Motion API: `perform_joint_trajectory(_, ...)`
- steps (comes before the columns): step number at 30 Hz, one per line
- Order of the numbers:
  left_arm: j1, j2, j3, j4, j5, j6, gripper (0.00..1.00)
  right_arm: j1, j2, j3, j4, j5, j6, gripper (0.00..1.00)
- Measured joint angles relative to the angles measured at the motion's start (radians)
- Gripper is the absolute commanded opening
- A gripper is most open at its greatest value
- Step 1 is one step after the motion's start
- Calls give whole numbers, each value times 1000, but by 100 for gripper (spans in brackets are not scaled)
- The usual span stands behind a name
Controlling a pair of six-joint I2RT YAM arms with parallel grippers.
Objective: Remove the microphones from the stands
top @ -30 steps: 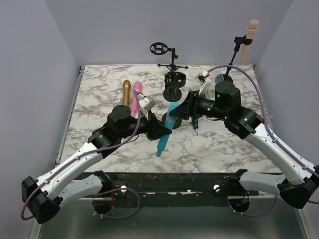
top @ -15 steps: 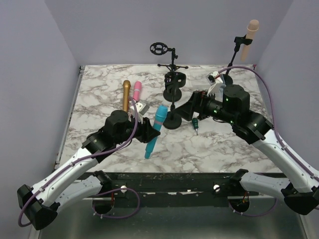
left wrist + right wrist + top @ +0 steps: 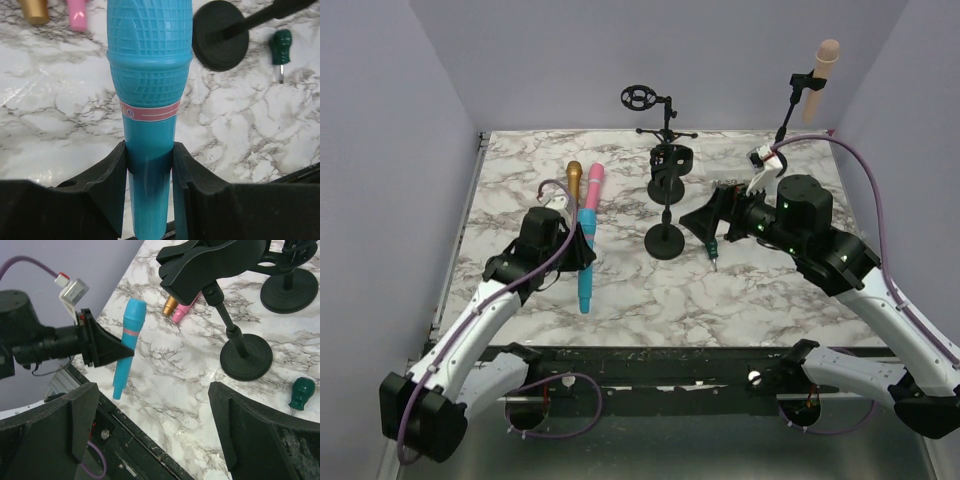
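Left jaws grip microphone point(image 3: 149, 75), stand point(image 3: 220, 37) cropped

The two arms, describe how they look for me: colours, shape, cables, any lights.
Both arms, left arm and right arm, have white shells on the long links and black rounded joint housings. A purple cable loops along each. Small green lights glow on the right arm's housings. The left gripper and right gripper have black, wedge-shaped fingers.

Glossy, grid-embossed plastic on blue microphone point(image 3: 149, 75); polished marble-look table point(image 3: 50, 125).
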Motion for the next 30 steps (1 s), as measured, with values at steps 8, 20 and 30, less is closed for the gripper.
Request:
perform_joint_trajectory(8, 148, 444, 325, -43, 57, 14, 0, 0, -44, 0, -26, 32, -18, 100)
perform_joint_trajectory(20, 161, 1040, 940, -154, 107, 74, 0, 0, -124, 0, -50, 89, -40, 100)
perform_joint_trajectory(30, 152, 1337, 1265, -329, 66, 88, 0, 0, -145, -2, -73, 127, -48, 100)
